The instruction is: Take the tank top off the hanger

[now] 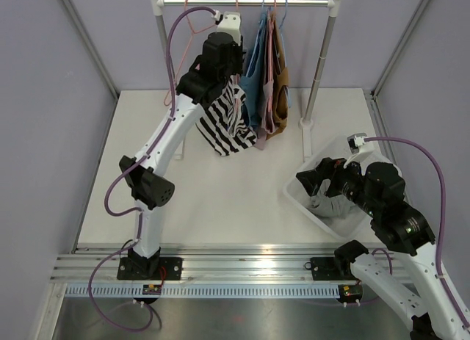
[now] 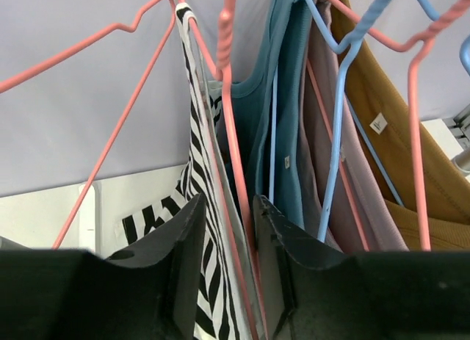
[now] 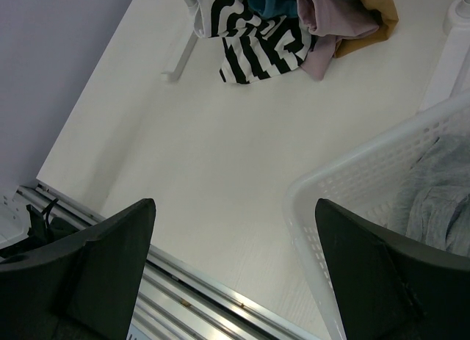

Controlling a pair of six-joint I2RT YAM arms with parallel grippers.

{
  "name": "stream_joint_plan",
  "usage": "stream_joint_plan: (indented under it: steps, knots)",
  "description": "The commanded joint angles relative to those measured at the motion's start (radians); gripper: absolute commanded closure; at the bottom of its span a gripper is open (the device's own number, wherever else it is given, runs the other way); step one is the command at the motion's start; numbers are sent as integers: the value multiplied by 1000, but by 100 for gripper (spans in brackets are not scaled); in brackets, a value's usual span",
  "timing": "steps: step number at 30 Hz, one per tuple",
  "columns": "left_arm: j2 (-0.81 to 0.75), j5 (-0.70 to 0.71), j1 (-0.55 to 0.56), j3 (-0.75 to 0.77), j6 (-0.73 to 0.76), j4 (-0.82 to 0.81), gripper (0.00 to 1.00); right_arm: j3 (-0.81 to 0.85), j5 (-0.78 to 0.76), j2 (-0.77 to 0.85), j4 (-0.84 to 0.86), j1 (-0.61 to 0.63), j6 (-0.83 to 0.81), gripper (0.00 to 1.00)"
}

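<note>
Between left fingers [image 2: 228, 274], striped tank top [image 2: 209, 230] edge

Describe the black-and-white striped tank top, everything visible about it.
The striped tank top is soft fabric in bold black and white bands. It hangs from the rail at the left end of the row of garments, beside a teal top, its hem bunched on the white table. In the left wrist view its strap runs up along a pink wire hanger, and the left gripper has fabric and hanger wire between its nearly closed fingers.
</note>
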State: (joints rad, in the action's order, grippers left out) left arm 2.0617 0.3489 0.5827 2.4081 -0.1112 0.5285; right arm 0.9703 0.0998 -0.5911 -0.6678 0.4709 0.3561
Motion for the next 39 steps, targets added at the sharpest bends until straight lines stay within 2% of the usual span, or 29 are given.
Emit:
stream_joint_plan:
  steps: [1,2,10,12,13,24,39]
  knots:
    - [29,-4,-14,43,8,-48,68,5,18,7,50,-3,-6,3]
    - [31,-5,-15,45,5,-50,74,5,18,5,48,-3,-6,3]
    - [48,-31,-32,54,-4,-44,77,11,17,5,40,-3,-16,3]
    - [49,-36,-37,59,-10,-39,87,11,17,7,39,-3,-19,3]
    - [49,-39,-38,62,-12,-35,100,11,14,8,39,-2,-20,3]
    - [-49,10,-41,72,-8,-19,100,11,34,7,51,-5,-19,3]
    - [-222,-57,-40,28,-15,80,100,42,61,-7,57,-3,-22,2]
